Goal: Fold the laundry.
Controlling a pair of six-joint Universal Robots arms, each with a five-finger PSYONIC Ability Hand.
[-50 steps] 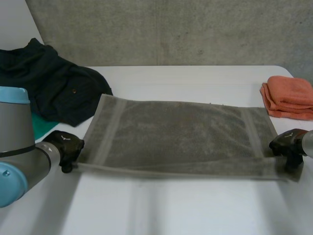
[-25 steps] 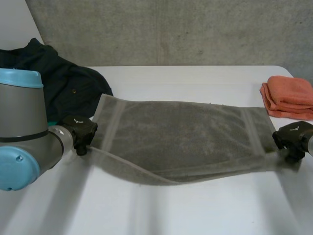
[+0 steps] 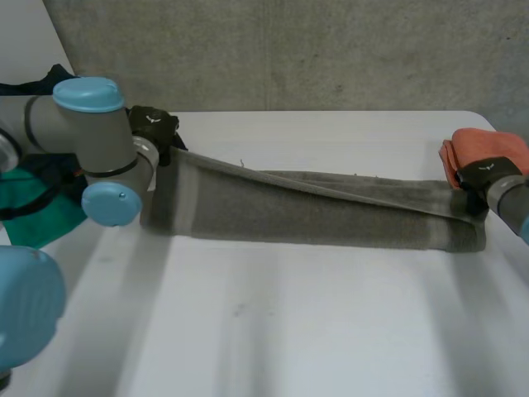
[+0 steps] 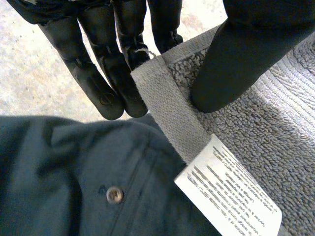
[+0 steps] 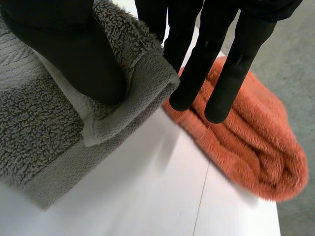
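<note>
The towel (image 3: 331, 217) lies across the bench (image 3: 289, 331), a garment (image 4: 74, 167) at its left end, a folded cloth (image 3: 489, 145) beside its right.

A plain white worktop (image 3: 289, 331) stood against a rough grey concrete wall (image 3: 289, 50). At its far right corner lay a folded orange terry towel (image 3: 489, 142), its thick rounded fold and fuzzy pile clear in the right wrist view. On the far left side sat a crumpled dark navy garment (image 4: 74, 187) with one small round button (image 4: 114, 194) on it. A bright green cloth (image 3: 33, 207) showed just beside the garment, on its near side.
</note>
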